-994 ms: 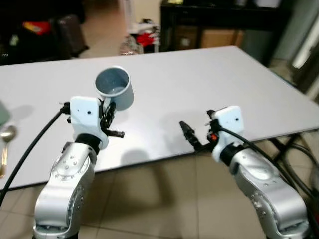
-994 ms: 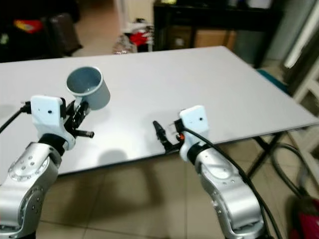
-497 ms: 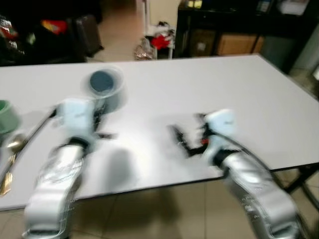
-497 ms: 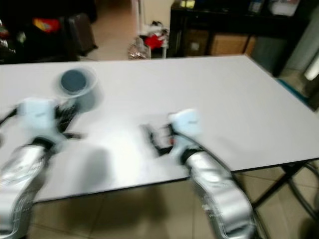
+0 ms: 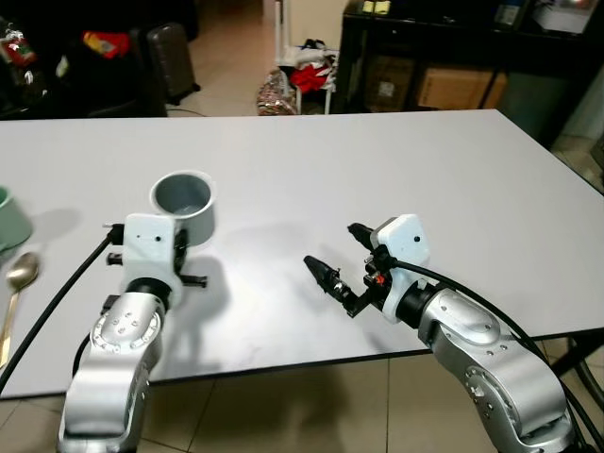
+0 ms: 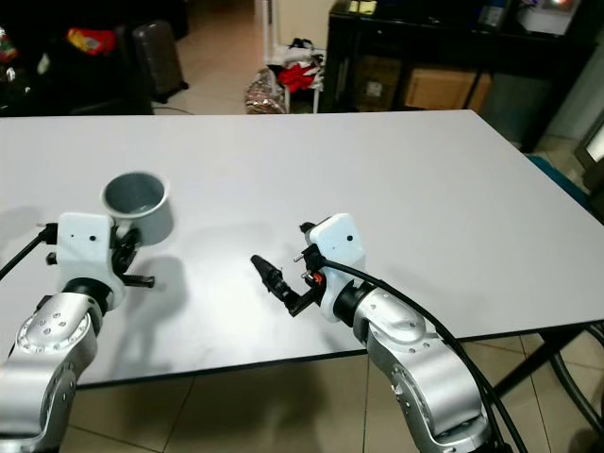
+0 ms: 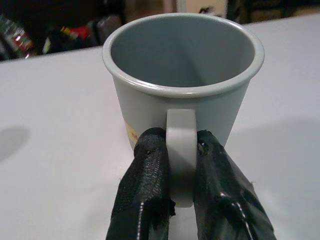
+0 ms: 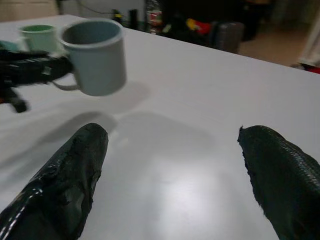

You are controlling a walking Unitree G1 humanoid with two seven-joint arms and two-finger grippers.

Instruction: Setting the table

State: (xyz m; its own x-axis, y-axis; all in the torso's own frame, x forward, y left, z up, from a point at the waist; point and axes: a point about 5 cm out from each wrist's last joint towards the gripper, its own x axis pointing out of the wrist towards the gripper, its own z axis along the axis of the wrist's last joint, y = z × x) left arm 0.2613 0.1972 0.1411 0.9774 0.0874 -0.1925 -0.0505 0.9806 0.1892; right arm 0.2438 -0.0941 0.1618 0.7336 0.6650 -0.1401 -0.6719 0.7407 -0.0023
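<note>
The left gripper (image 7: 182, 200) pinches the handle of a grey mug (image 7: 182, 82) between its two black fingers (image 7: 142, 200), one finger on each side of the handle loop. The mug is upright with its mouth open upward, and in the left wrist view its inside looks empty. In the head views the mug (image 5: 185, 205) is held above the white table (image 5: 453, 179), toward the robot's left side, with a soft shadow on the tabletop beside it; its base is clear of the surface.

The right gripper (image 8: 170, 170) is spread wide with nothing between its fingers (image 8: 65, 185), hovering well over the table near the front edge, right of the mug and well apart from it. In the left eye view this gripper (image 5: 342, 274) points toward the robot's left, roughly at the mug.

At the table's far left edge lie a pale green cup (image 5: 9, 215) and, nearer the robot, a spoon (image 5: 17, 283). Past the table's far side stand a dark suitcase (image 5: 168, 58), a small heap of red and white items (image 5: 302, 75) on the floor and a black shelf unit (image 5: 453, 57)
</note>
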